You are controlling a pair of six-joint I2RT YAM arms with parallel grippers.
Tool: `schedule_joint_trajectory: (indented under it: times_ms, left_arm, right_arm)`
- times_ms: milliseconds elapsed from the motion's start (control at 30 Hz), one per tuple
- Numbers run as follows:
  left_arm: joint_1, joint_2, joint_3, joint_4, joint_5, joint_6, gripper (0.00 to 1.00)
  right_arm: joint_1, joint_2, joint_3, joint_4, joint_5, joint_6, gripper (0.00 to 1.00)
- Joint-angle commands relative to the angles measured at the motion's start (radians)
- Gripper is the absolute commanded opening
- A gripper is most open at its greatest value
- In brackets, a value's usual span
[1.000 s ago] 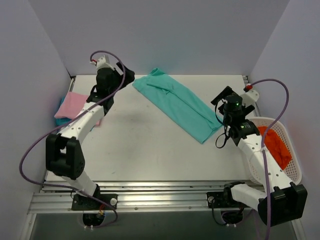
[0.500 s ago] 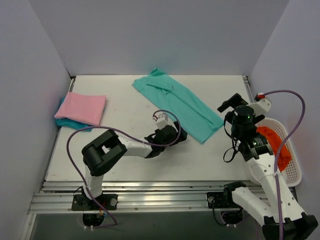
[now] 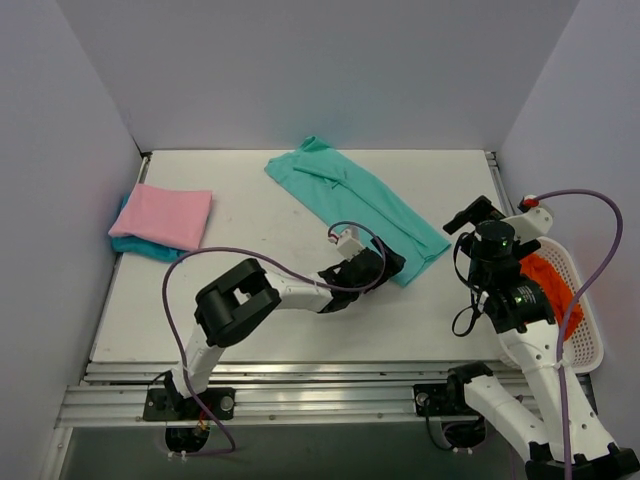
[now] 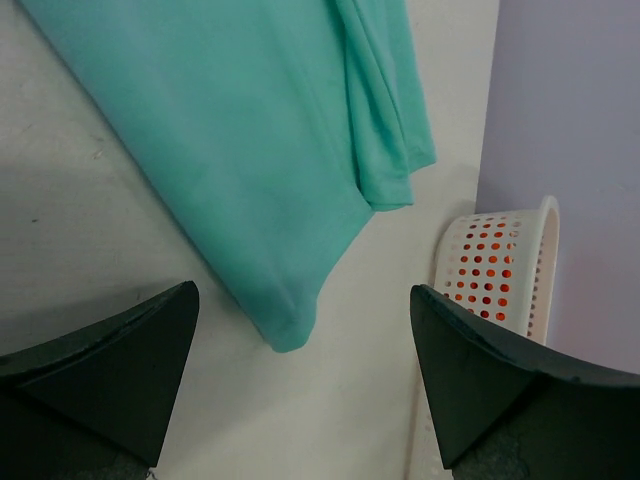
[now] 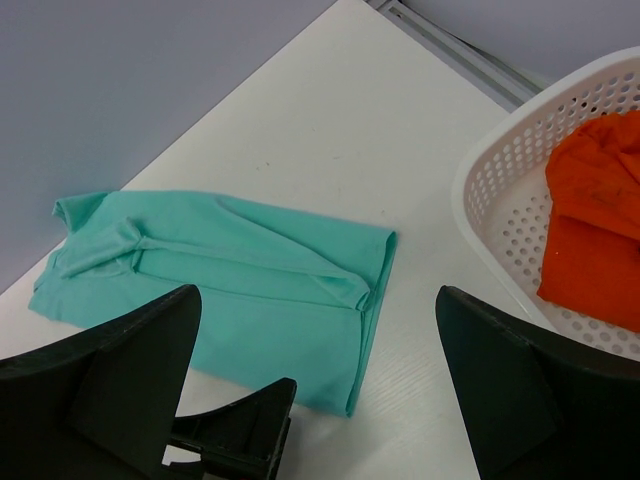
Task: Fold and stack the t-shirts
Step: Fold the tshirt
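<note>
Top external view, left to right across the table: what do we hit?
Folded pink fabric t-shirt → long mint-teal fabric t-shirt → white perforated plastic basket holding orange cloth.

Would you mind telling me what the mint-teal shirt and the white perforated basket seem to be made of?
Long mint-teal shirt: soft matte fabric, likely cotton knit; it lies limp with creased folds. White perforated basket: apparently rigid moulded plastic; smooth rim, even round holes.
</note>
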Motion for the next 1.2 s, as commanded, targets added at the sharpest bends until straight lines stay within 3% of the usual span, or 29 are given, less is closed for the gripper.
schedule_joint_trajectory:
  times_ms: [0,167,333,567,1033,1133,1167]
  left_arm:
    - [-0.033,-0.031,0.029,-0.05,-0.076,-0.068,0.95]
    - [-0.108,-0.127,-0.027,-0.109,-0.218,-0.091,0.95]
    - [-0.111,-0.101,0.005,-0.123,-0.233,-0.089,0.94]
    - [-0.107,-0.015,0.087,-0.103,-0.199,-0.066,1.0]
    - [-0.096,0.048,0.148,-0.131,-0.153,-0.105,1.0]
    - [-0.085,0.085,0.166,-0.12,-0.123,-0.115,1.0]
    - [-0.079,0.096,0.18,-0.117,-0.115,-0.115,0.92]
  right_arm:
    - [0.006,-0.014,0.03,-0.018,0.048,-0.013,1.0]
    - [0.005,-0.006,0.012,-0.011,0.054,-0.016,1.0]
    - [0.005,0.0,-0.002,0.002,0.048,-0.013,1.0]
    - [0.005,-0.011,0.007,-0.009,0.07,-0.027,1.0]
    - [0.005,-0.001,-0.004,-0.001,0.088,-0.035,1.0]
    - [0.005,0.002,-0.005,0.002,0.088,-0.033,1.0]
    - [0.005,0.002,-0.005,0.0,0.088,-0.035,1.0]
